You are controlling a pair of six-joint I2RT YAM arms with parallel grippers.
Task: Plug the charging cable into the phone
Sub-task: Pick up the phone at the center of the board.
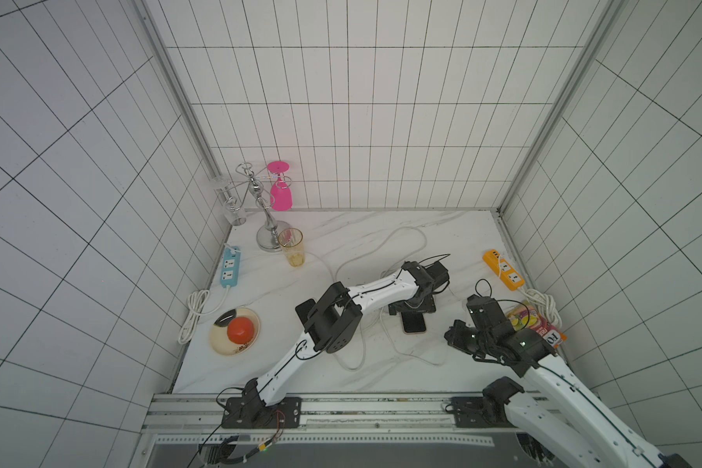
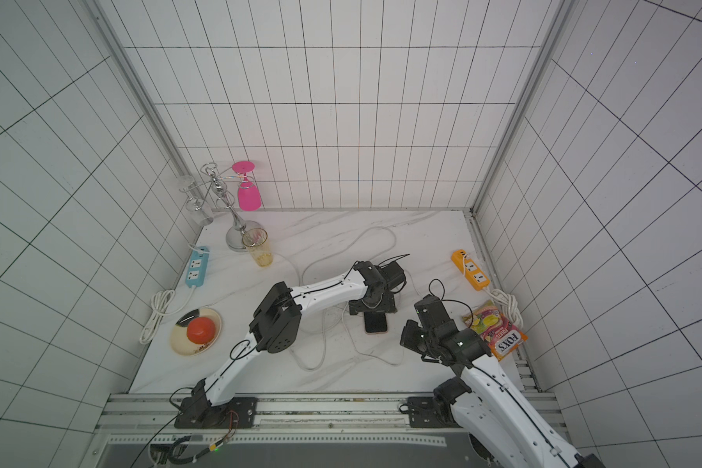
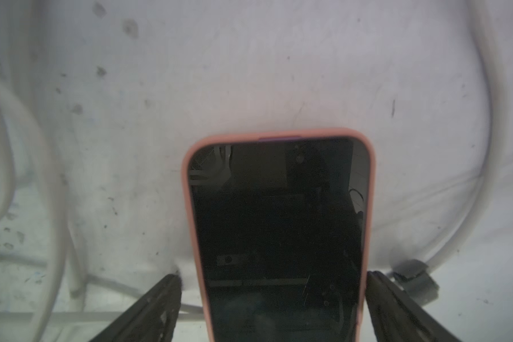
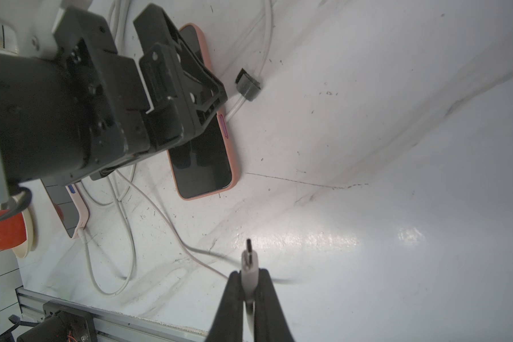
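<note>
The right gripper (image 4: 249,277) has its two black fingers (image 4: 234,296) squeezed tight on the plug (image 4: 249,260) of the charging cable (image 4: 202,251). The little metal tip sticks out past the fingers, up off the table (image 4: 397,148). The white cable trails away from it in loops.

The left gripper (image 3: 274,284) is spread wide. Its fingers (image 3: 160,302) stand one on each side of the phone (image 3: 279,222) — as far as I can tell, it is not squeezing it. The phone has a pink case and a dark screen. It lies flat, face up, near the middle of the table. In both top views one end pokes out from under the left gripper.

So the plug is picked up, and the phone has a gripper around it. But the plug is well apart from the phone. What is left, I think, is to carry the plug over, line it up with the hole in the phone's end, and push it in. I cannot see that hole.

Further out, a plate (image 1: 219,344) holds one round red thing (image 1: 240,330) — maybe a tomato. A yellow cup (image 1: 293,251) just beside the silver rack (image 1: 270,237) looks empty. A pink glass (image 1: 281,198) hangs upside down on that rack.
</note>
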